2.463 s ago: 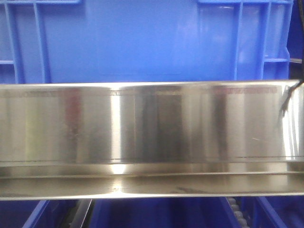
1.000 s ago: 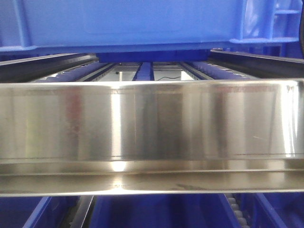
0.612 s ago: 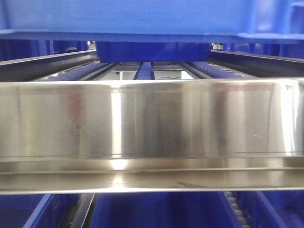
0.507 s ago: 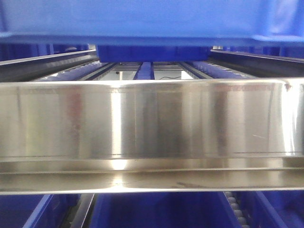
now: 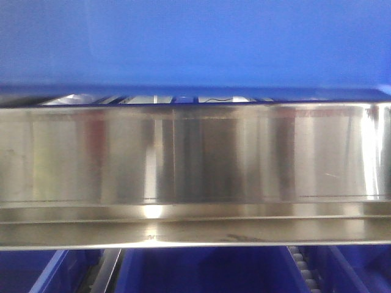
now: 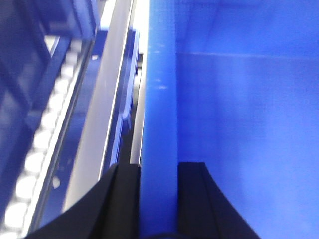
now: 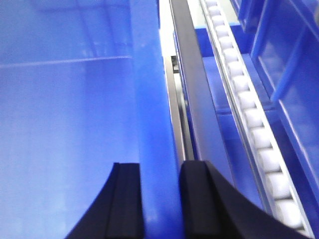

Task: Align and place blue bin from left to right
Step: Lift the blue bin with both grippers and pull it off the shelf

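Note:
The blue bin [image 5: 195, 43] fills the top of the front view as a smooth blue face, its lower edge just above the steel rail. In the left wrist view my left gripper [image 6: 158, 167] is shut on the blue bin's left wall rim [image 6: 159, 99], one black finger on each side. In the right wrist view my right gripper [image 7: 159, 167] is shut on the bin's right wall rim [image 7: 149, 89] the same way. The bin's inner floor and walls show in both wrist views.
A shiny steel rail [image 5: 195, 159] crosses the front view. Roller tracks run beside the bin: one at left [image 6: 35, 154], one at right [image 7: 249, 114], each with a dark metal guide rail [image 7: 194, 89]. More blue containers [image 5: 201, 271] sit below the rail.
The bin was lifted clear of the rack, exposing the tracks under it; now its blue face fills the view and its lower edge has dropped to just above the steel rail.

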{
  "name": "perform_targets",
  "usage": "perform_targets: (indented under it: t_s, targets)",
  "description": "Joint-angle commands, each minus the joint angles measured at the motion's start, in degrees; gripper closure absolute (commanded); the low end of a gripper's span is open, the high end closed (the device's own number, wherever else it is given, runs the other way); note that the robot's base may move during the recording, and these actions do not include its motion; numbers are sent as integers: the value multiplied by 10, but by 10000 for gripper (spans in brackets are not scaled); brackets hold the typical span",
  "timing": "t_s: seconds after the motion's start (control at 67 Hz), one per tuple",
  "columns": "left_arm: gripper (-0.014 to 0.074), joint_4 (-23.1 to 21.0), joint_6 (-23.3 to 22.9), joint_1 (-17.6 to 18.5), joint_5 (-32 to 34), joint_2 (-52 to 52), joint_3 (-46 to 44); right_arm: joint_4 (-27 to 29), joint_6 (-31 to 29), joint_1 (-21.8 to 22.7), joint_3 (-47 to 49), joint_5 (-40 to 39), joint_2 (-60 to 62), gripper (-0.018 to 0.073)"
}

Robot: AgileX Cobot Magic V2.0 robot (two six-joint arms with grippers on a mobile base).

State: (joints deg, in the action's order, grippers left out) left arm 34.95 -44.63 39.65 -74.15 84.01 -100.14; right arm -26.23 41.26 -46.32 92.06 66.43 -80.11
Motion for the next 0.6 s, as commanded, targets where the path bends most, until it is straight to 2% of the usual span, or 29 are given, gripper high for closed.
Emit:
perform_targets:
  t_s: [0.0,0.09,0.254,0.582]
  targets:
    - [707,-8,-25,21,60,-29,24,-21,15,-14,-7,-51,20,640]
    - [707,-8,-41,27,80,-53,62,-39,36,-26,-23,-50,30,640]
    - [707,-4,-40,28,82,-85,110,-58,61,-44,-57,-50,56,640]
    - [707,3,-40,43,75,-89,114,-62,61,-71,-62,-32,68,640]
